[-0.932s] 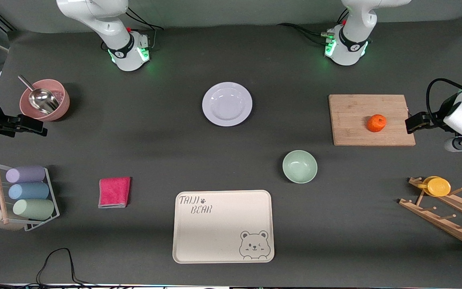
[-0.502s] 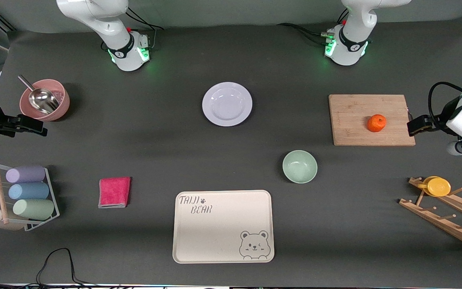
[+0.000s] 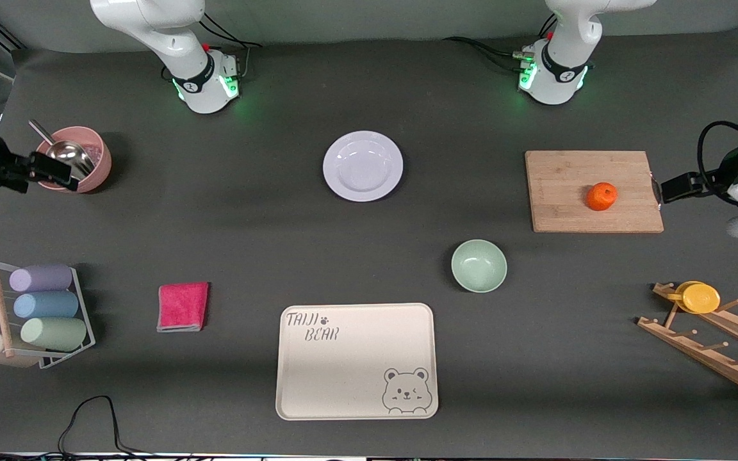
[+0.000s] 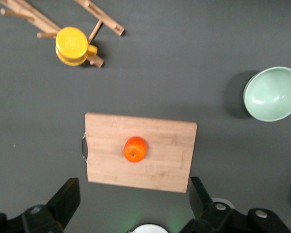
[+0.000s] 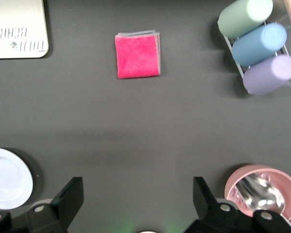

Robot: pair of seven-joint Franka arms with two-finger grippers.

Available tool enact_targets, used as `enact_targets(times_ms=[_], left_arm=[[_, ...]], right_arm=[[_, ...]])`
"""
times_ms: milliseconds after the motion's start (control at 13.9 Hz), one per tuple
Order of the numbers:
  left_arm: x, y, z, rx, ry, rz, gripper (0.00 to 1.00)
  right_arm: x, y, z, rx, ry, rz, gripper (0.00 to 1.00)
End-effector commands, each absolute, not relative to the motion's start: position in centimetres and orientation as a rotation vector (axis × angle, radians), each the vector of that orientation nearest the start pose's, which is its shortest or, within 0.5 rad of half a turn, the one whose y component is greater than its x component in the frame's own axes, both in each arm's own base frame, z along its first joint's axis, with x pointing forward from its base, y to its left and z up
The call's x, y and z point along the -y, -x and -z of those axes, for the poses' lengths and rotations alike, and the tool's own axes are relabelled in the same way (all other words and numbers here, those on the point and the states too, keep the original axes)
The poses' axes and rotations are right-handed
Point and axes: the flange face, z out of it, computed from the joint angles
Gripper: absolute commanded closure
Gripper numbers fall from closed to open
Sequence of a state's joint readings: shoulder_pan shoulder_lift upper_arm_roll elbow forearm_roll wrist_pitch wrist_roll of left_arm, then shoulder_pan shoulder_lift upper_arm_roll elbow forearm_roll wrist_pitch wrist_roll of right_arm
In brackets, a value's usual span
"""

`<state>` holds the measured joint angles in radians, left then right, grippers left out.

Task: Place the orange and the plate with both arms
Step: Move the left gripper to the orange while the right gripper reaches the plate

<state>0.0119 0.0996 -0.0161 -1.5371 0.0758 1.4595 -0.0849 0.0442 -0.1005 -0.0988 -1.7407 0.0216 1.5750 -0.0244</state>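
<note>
One small orange (image 3: 601, 196), dimpled top, seemingly unpeeled

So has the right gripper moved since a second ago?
Yes. The right gripper, open, has risen in the front view from below the pink bowl to level with it, overlapping its rim.

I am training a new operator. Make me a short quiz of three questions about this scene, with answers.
1. True or false: the orange lies on the plate.
2. What stands nearer to the front camera, the green bowl or the cutting board?
3. Left gripper is: A open, B shut on the orange.

Key: 1 false, it lies on the cutting board; 2 the green bowl; 3 A.
</note>
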Motion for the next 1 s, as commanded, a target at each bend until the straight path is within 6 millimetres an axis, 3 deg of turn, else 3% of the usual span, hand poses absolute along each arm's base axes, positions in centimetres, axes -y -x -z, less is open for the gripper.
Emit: enact_targets(times_ms=[0, 215, 359, 430, 717, 932], left_arm=[[-1.7, -52.5, -59.0, 0.144, 3.036, -0.283, 0.0], [-3.6, -45.6, -58.1, 0.194, 3.048, -0.267, 0.0], [-4.4, -40.9, -56.4, 0.216, 3.067, -0.228, 0.0], [-4.8, -39.6, -55.1, 0.221, 3.076, -0.215, 0.0], [-5.2, -38.8, -51.5, 0.204, 3.085, -0.233, 0.0], [-5.8, -38.3, -45.6, 0.218, 3.101, -0.202, 0.0]], right_arm=[[-0.4, -47.3, -60.6, -0.117, 3.102, -0.041, 0.0], [-4.4, -45.5, -61.1, -0.158, 3.097, -0.031, 0.0], [-5.9, -45.0, -61.3, -0.146, 3.098, -0.041, 0.0], [-6.6, -44.3, -61.6, -0.121, 3.097, -0.033, 0.0], [-7.2, -43.5, -60.1, -0.099, 3.086, -0.082, 0.0], [-7.9, -41.9, -57.5, -0.064, 2.975, -0.168, 0.0]])
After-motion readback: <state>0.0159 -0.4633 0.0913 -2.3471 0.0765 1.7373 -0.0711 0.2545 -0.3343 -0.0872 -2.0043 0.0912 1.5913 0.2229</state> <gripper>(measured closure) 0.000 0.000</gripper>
